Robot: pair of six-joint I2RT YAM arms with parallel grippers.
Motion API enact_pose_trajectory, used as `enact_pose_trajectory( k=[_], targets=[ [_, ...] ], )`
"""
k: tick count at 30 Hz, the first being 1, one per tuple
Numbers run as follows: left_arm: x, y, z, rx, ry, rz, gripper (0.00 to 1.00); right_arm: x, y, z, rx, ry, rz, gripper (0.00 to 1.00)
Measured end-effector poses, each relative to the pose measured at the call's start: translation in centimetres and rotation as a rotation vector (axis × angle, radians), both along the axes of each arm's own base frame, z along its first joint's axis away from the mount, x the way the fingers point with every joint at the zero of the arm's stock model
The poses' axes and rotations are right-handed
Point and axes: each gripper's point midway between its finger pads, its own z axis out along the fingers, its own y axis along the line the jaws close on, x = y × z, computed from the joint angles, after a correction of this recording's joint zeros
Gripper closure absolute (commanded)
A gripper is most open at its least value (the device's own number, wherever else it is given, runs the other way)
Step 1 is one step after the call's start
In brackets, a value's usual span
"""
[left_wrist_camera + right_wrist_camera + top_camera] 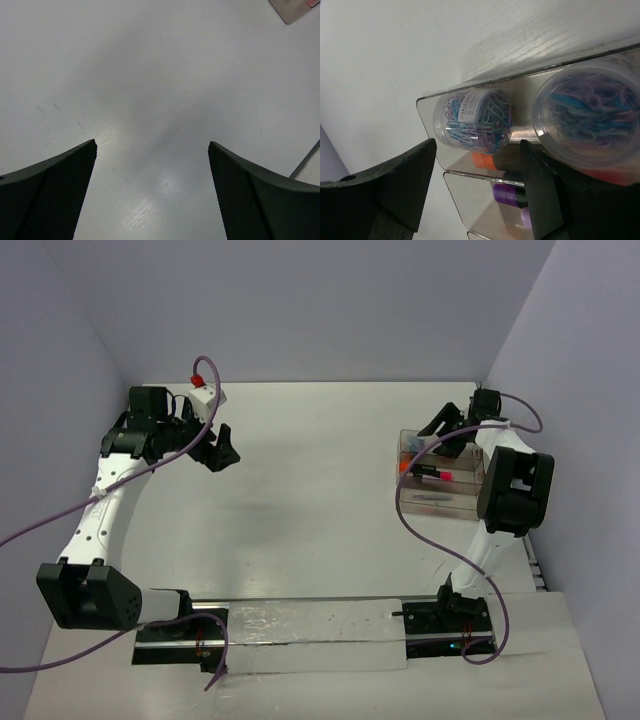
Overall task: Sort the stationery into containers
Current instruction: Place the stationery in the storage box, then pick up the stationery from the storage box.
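Right wrist view: right hand (477, 147) apart above tray (426, 112), 1 jar (590, 115) cut off; left hand (152, 143) spread wide.

Wide bare table (300, 490) mid-scene, tray (440, 504) far right crowded, two jars (475, 125) filling its outer compartment

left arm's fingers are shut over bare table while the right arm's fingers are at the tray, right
Not quite. The left fingers are wide open, not shut, as the left wrist view shows. The rest holds: they hang over bare table, and the right fingers are at the tray.
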Motion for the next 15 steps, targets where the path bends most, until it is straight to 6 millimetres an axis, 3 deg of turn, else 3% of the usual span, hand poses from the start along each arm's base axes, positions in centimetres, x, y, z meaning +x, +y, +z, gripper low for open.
enact_pose_trajectory(
  k=[8,15],
  targets=[
    [0.04,0.00,0.05,0.000,-0.001,0.001,0.01,0.02,-0.37,0.12,-0.025,0.004,0.000,0.35],
    [0.08,-0.01,0.11,0.000,-0.001,0.001,0.01,0.16,-0.19,0.46,-0.125,0.027,0.019,0.27]
  ],
)
